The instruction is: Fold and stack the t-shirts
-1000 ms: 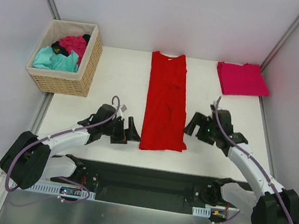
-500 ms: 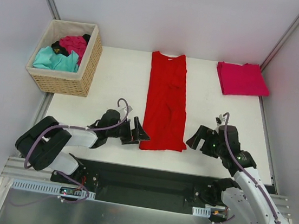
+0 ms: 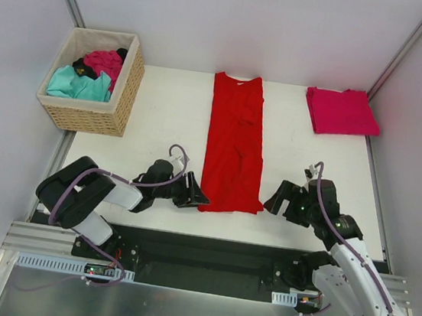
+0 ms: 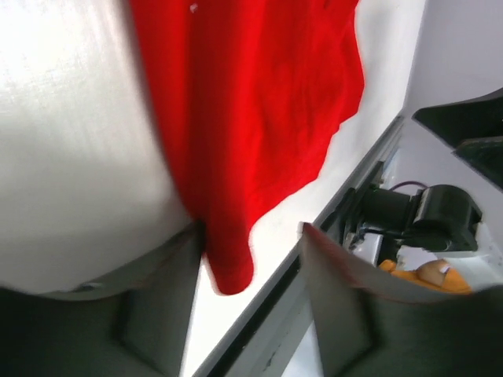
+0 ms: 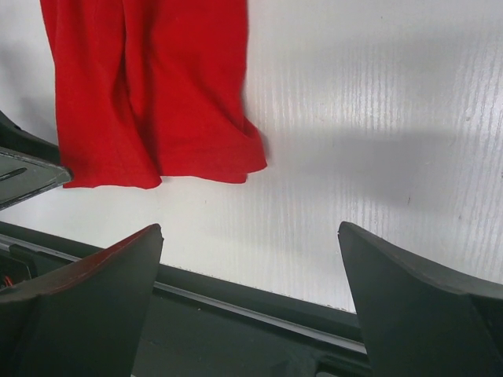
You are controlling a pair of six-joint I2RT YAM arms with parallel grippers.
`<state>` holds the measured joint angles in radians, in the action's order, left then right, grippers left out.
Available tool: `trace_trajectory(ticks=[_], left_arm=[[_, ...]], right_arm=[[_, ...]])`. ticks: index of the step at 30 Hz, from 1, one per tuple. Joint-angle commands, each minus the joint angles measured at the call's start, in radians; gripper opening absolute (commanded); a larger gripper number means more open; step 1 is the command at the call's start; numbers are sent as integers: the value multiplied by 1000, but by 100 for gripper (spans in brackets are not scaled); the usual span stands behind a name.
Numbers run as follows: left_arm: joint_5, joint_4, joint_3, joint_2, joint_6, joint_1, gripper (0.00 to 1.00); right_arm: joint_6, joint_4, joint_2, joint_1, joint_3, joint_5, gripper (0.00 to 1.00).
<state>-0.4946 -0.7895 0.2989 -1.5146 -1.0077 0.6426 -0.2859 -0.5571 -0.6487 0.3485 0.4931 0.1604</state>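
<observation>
The left arm has dropped in low since a second ago. The left gripper has slid right up to the near-left corner of the bright red t-shirt, and the right gripper has pulled back to face the near-right corner. In the left wrist view, that hem corner sits between the fingers, tight against one of them. The jaws have narrowed from wide open but there is still a clear gap, so the cloth is bracketed, not yet pinched. On the other side the right gripper is spread fully wide and empty. There is only bare white surface between its fingers, and the shirt's corner lies just ahead and apart from it. The red t-shirt itself lies as a long narrow strip down the middle of the surface, sleeves already folded in, collar at the far end. My read is that it still needs its crosswise folds and then a trip to the pile. At the far right corner, the crimson t-shirt lies folded flat, one done. At far left, the wicker basket holds the teal t-shirt, the magenta t-shirt and a black t-shirt, all crumpled, so well over half the job remains.
</observation>
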Motion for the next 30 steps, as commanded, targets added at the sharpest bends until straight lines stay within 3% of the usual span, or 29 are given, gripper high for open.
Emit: trace_trajectory(ticks=[1, 9, 11, 26, 30], left_arm=[[4, 29, -29, -29, 12, 15, 41], [-2, 22, -23, -53, 12, 15, 15], [-4, 21, -18, -59, 17, 15, 1], [-24, 21, -3, -82, 17, 15, 0], [-22, 21, -1, -85, 12, 14, 0]], right_arm=[[-12, 25, -42, 0, -17, 1, 99], [-16, 68, -92, 0, -42, 21, 99], [-18, 74, -92, 0, -47, 19, 99], [-79, 394, -296, 0, -163, 122, 97], [-81, 457, -368, 0, -177, 148, 91]])
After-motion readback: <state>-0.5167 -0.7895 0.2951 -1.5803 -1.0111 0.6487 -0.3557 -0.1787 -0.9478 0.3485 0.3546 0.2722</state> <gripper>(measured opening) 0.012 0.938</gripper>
